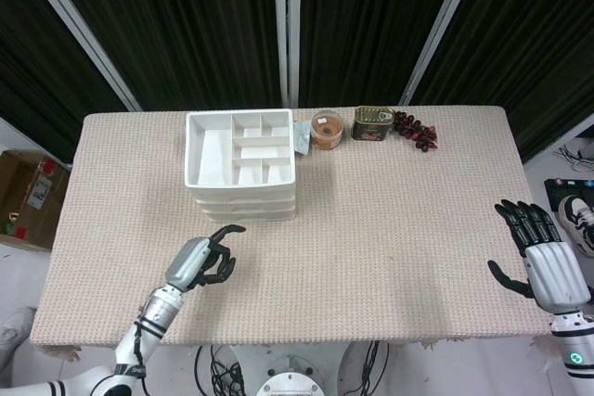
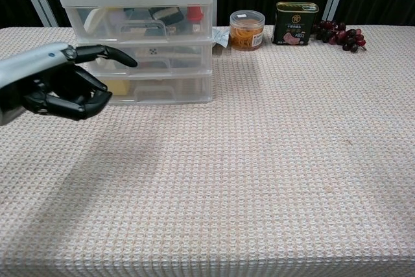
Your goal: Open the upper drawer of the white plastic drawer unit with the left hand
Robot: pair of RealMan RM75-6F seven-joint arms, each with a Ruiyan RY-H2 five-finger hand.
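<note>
Left hand (image 1: 202, 260) hovering over the beige woven-cloth bench (image 1: 390, 229), empty, one finger stretched forward and the rest curled loosely in toward the palm, thumb apart; seen again in the chest view (image 2: 61, 81) at the left, the stretched finger level with the middle drawer front. Just ahead of that hand, near but not touched, the white plastic three-drawer unit (image 1: 241, 164) with an open divided tray on top. Upper drawer (image 2: 139, 23) of clear plastic fully shut in the white frame, above and beyond the pointing fingertip, its clear handle at mid-front, with small coloured items showing dimly through the front. Below it, a middle drawer (image 2: 162, 56) and a bottom drawer (image 2: 165, 87), both shut as well. Farther ahead and to the right of the left hand, along the far bench edge: a small round clear jar with orange contents (image 1: 326, 130) just beside the unit, next a dark green rectangular tin (image 1: 372, 122), then a bunch of dark red grapes (image 1: 414, 129). Right hand (image 1: 541, 257) well apart from all of these, at the bench's right edge, seen only from the head camera, fingers spread and straight, thumb out to the side, holding nothing. Brown cardboard box (image 1: 28, 187) on the floor far off to the left of the left hand
</note>
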